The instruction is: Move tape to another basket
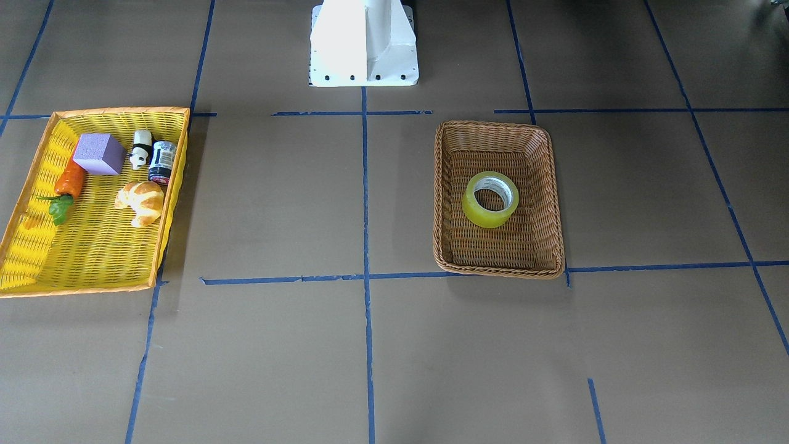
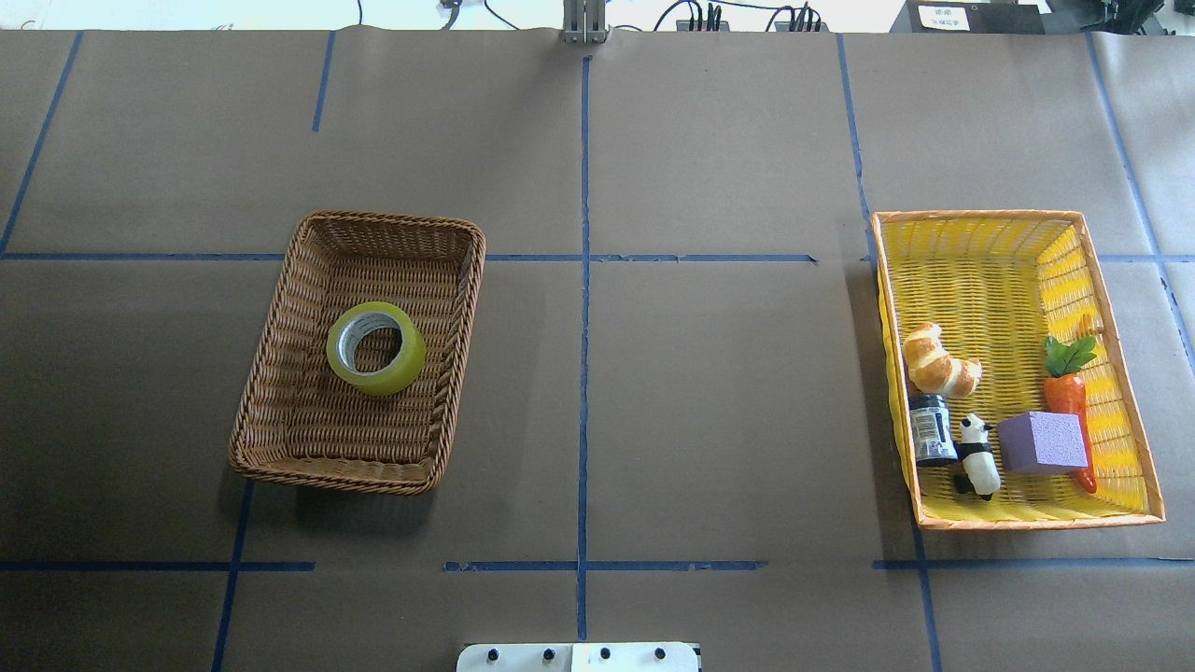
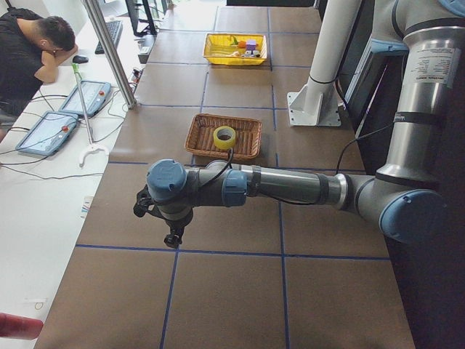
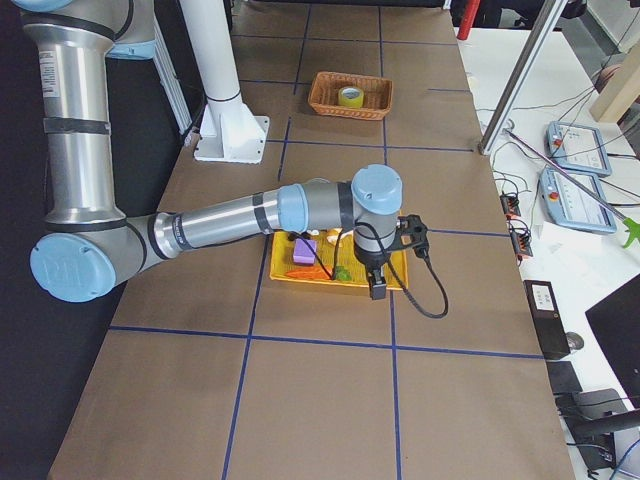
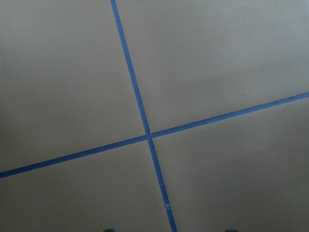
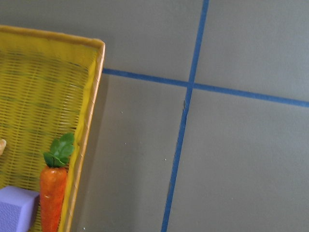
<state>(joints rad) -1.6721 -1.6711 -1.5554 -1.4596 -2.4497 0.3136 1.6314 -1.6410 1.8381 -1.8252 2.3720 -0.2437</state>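
The yellow tape roll (image 1: 487, 216) lies flat in the middle of the brown wicker basket (image 1: 499, 269). It also shows in the overhead view (image 2: 381, 375), inside that basket (image 2: 327, 467). My left gripper (image 3: 172, 236) hangs over bare table, well short of the basket (image 3: 200, 134) and tape (image 3: 224, 143); it is open. My right gripper (image 4: 377, 290) hangs at the near edge of the yellow tray (image 4: 398, 283), far from the tape (image 4: 349, 98); it is open too. Neither gripper shows in the overhead or front view.
The yellow, orange-rimmed tray (image 2: 980, 261) holds a carrot (image 2: 1067, 397), a purple block (image 2: 1041, 442), a croissant (image 2: 938, 364), a panda figure (image 2: 976, 457) and a small can (image 2: 931, 429). The robot's white base (image 1: 363, 43) stands at the table's edge. Blue tape lines cross the brown table.
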